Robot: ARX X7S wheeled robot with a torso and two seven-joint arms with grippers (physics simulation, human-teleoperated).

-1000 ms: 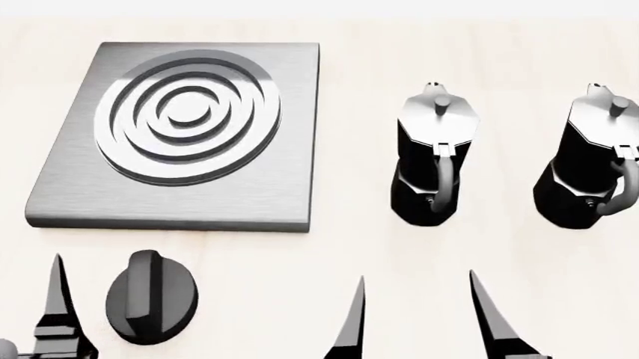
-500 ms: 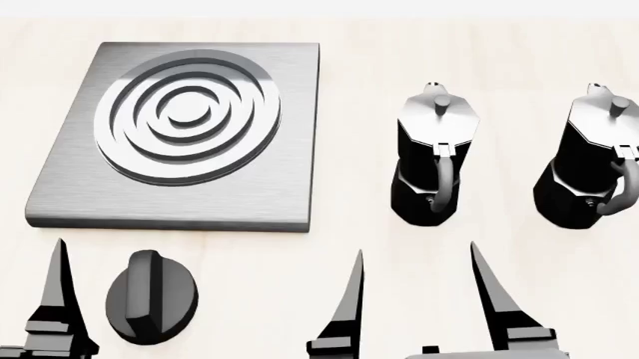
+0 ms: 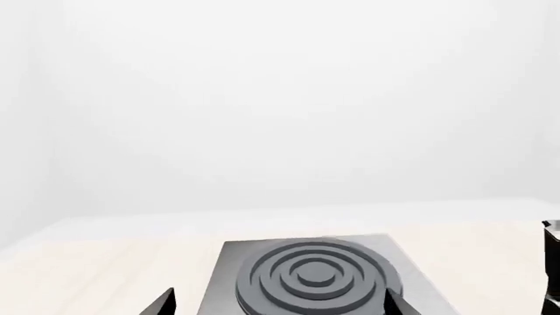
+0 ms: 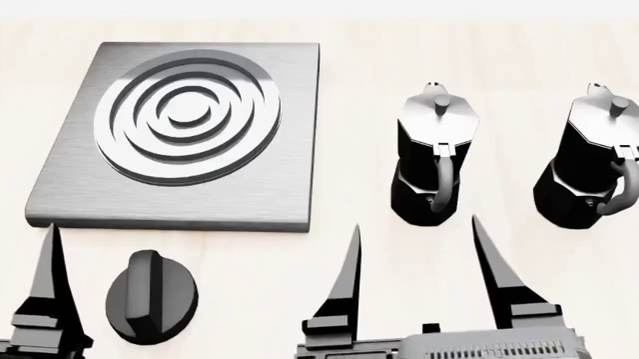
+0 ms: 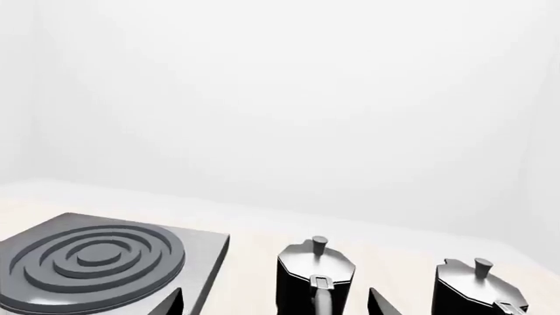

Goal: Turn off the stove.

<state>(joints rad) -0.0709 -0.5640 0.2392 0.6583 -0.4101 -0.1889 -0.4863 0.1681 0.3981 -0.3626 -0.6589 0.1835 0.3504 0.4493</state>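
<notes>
A: Where does the head camera sit?
B: High, looking steeply down on the stove (image 4: pixel 185 134) and two moka pots (image 4: pixel 435 161).
A: And the wrist cameras?
B: Low, near table height, facing forward toward a blank wall (both catch the stove; the right also shows both pots).

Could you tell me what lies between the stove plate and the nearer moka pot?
Nothing: in the head view, only bare light tabletop separates the stove plate from the nearer moka pot. The right wrist view shows the same gap.
</notes>
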